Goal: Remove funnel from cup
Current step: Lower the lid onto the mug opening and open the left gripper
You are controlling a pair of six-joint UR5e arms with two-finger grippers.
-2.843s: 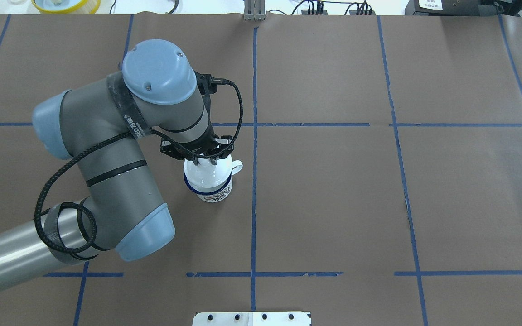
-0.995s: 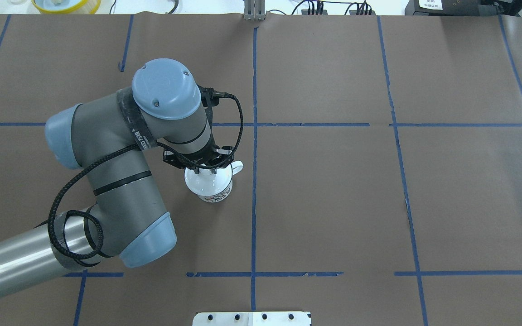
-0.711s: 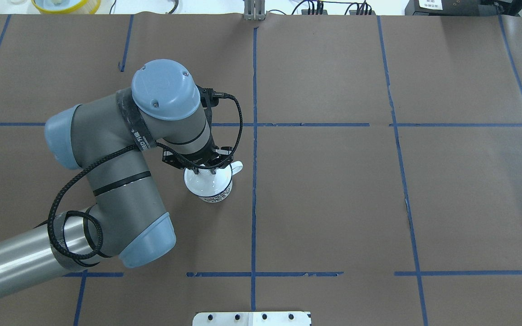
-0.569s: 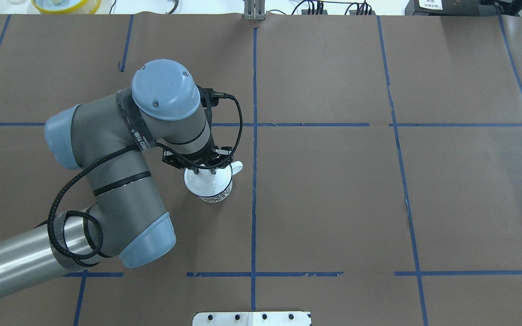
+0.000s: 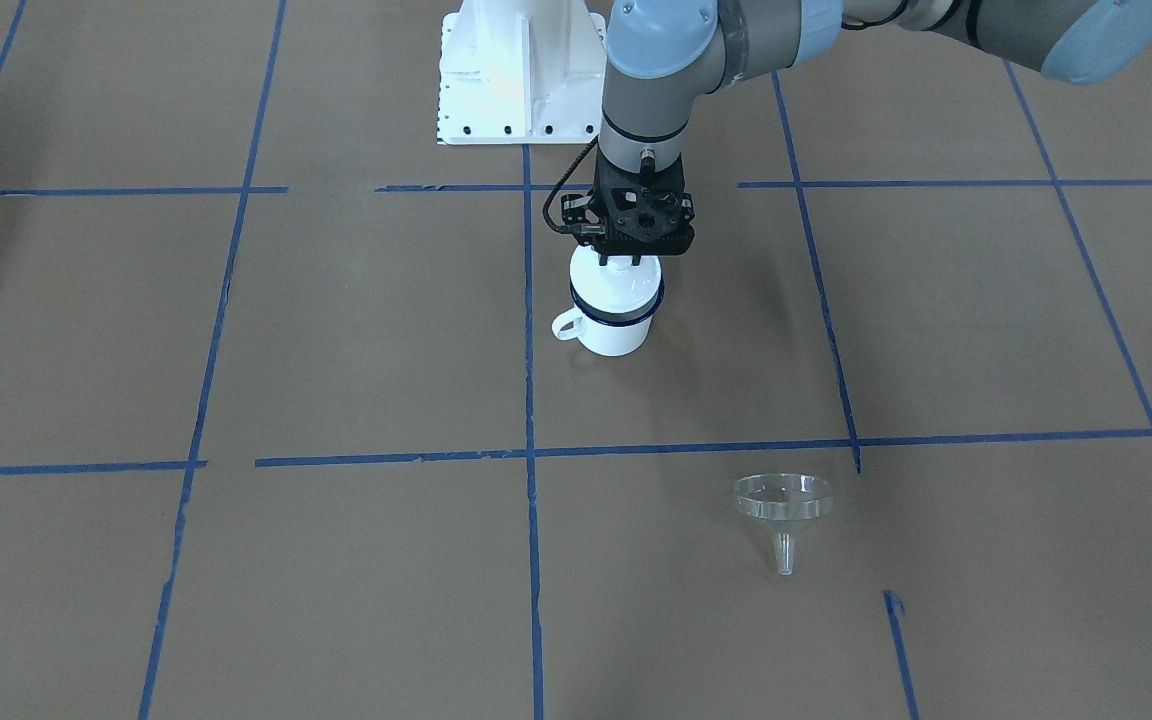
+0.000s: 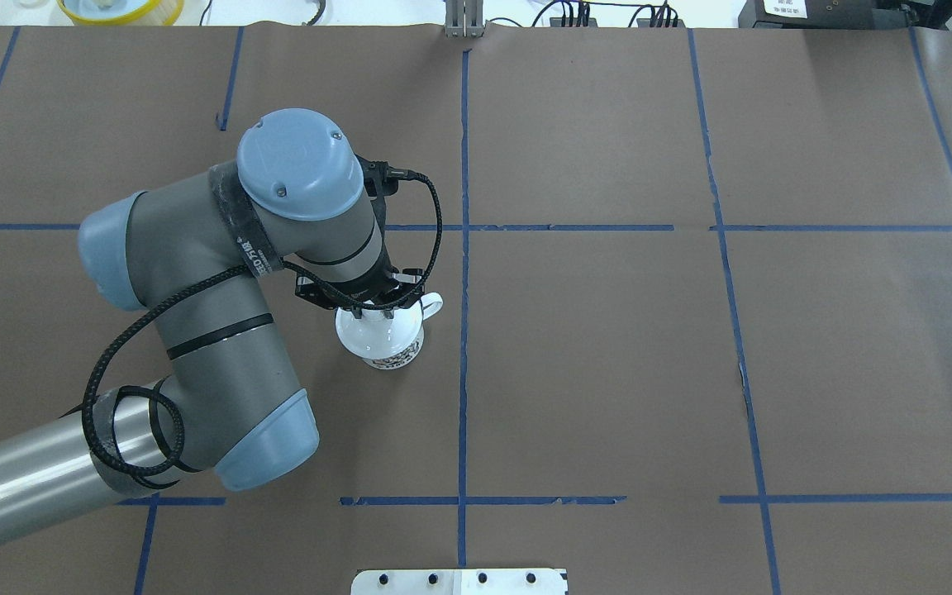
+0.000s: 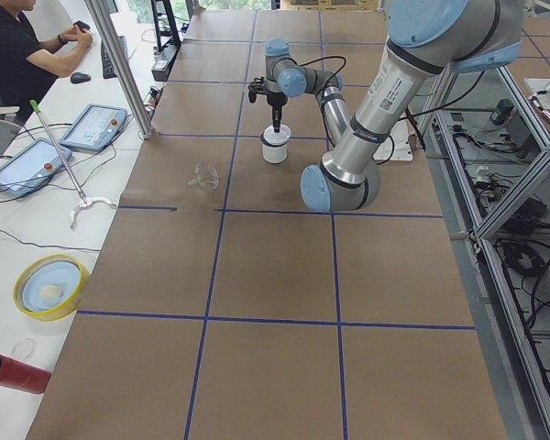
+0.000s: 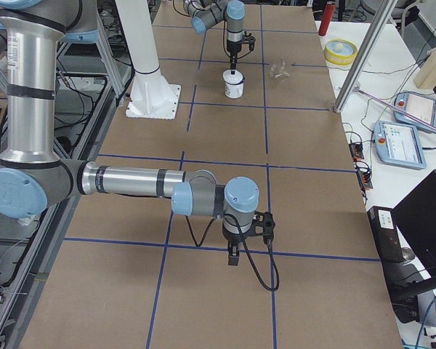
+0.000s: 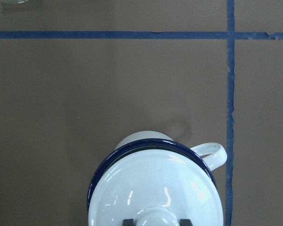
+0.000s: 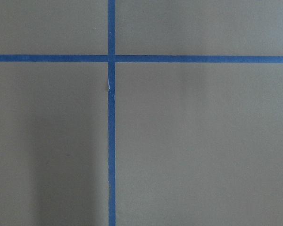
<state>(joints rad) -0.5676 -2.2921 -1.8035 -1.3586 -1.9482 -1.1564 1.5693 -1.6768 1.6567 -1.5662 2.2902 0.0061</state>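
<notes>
The cup (image 5: pixel 614 330) is a white mug with a dark blue rim, standing upright near the table's middle. A round white lid (image 5: pixel 616 285) with a knob sits on it. My left gripper (image 5: pixel 624 262) hangs straight above and is shut on the lid's knob, and the wrist view shows the fingertips (image 9: pixel 127 221) close on either side of the knob over the lid (image 9: pixel 155 188). The clear funnel (image 5: pixel 782 500) lies on the table apart from the cup, toward the operators' side. My right gripper (image 8: pixel 232 254) hangs over bare table far away, and I cannot tell whether it is open or shut.
The table is covered in brown paper with blue tape lines. The white robot base (image 5: pixel 521 70) stands behind the cup. A yellow-rimmed bowl (image 7: pixel 50 286) and tablets (image 7: pixel 92 126) lie on the side bench beyond the table's edge.
Since 2.8 s ago my left arm has shifted a little to the right and lowered over the cup. In the last second it has barely moved. The cup has stayed in place.
</notes>
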